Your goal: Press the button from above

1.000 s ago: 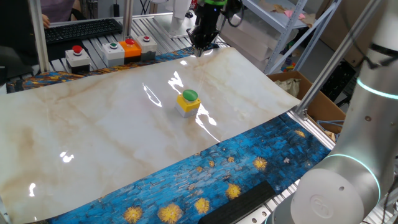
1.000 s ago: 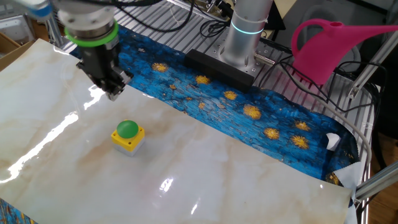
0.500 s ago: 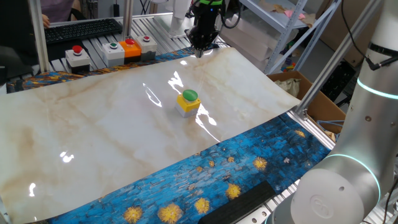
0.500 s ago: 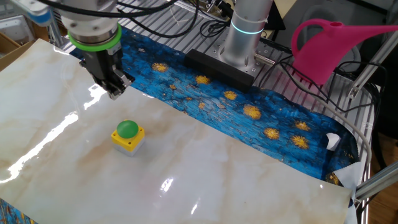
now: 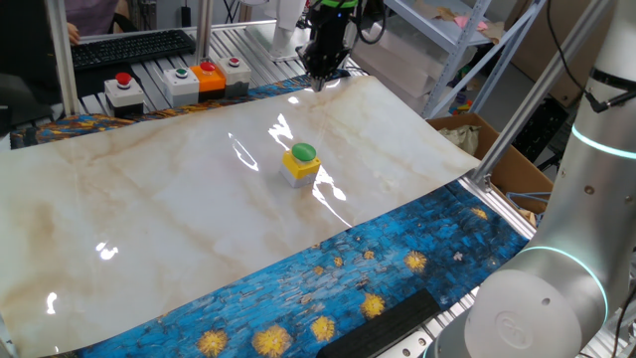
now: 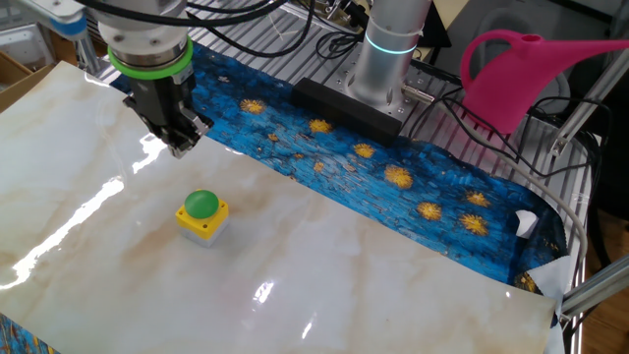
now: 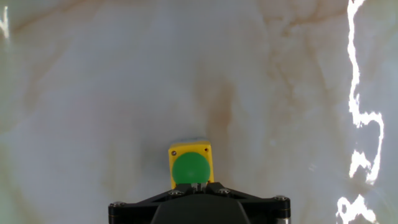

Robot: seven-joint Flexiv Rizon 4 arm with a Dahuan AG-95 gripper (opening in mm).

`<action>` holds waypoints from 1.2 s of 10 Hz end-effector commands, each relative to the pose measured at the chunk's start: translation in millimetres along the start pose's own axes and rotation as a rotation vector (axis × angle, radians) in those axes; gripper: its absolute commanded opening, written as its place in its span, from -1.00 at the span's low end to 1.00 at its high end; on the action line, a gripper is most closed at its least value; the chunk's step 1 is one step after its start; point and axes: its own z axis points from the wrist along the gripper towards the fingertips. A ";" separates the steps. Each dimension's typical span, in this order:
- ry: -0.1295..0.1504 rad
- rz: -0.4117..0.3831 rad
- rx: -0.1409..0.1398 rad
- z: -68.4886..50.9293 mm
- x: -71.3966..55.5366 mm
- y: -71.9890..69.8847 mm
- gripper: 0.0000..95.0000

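Marble-patterned sheet point(image 5: 179, 209) covers most of the table; the button point(image 5: 301, 163), a green dome on a small yellow cube housing, stands upright on it, roughly mid-sheet and nearer the right-hand edge in one fixed view. Bare sheet lies on every side of the button, nothing touching it.

Gripper point(image 6: 180, 149) points down and hangs in the air above the sheet, clear of the button; fingertips meet with no gap, nothing held. In the other fixed view it sits up and to the left of the button, close to where the sheet meets the blue starry cloth point(image 6: 393, 177). In the hand view the button point(image 7: 190, 165) shows just ahead of the gripper body at the lower frame edge, with open marble beyond it.

Edges: the blue cloth runs along the sheet's edge on the arm-base side. Past the far edge in one fixed view, a row of grey boxes with red and green buttons point(image 5: 179, 84) and an orange box point(image 5: 209, 76) sit off the sheet, well apart from the button. Pink watering can point(image 6: 531, 74) stands beyond the cloth, well away from the gripper
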 end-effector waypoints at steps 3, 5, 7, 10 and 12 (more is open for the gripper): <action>-0.002 0.002 0.015 -0.2 -1.0 0.1 -1.00; -0.005 -0.002 0.025 -0.2 -1.0 0.1 -1.00; -0.014 -0.006 0.032 -0.2 -1.0 0.1 -1.00; -0.022 -0.007 0.034 -0.2 -1.0 0.1 -1.00; -0.032 -0.011 0.047 0.3 -0.9 0.9 -1.00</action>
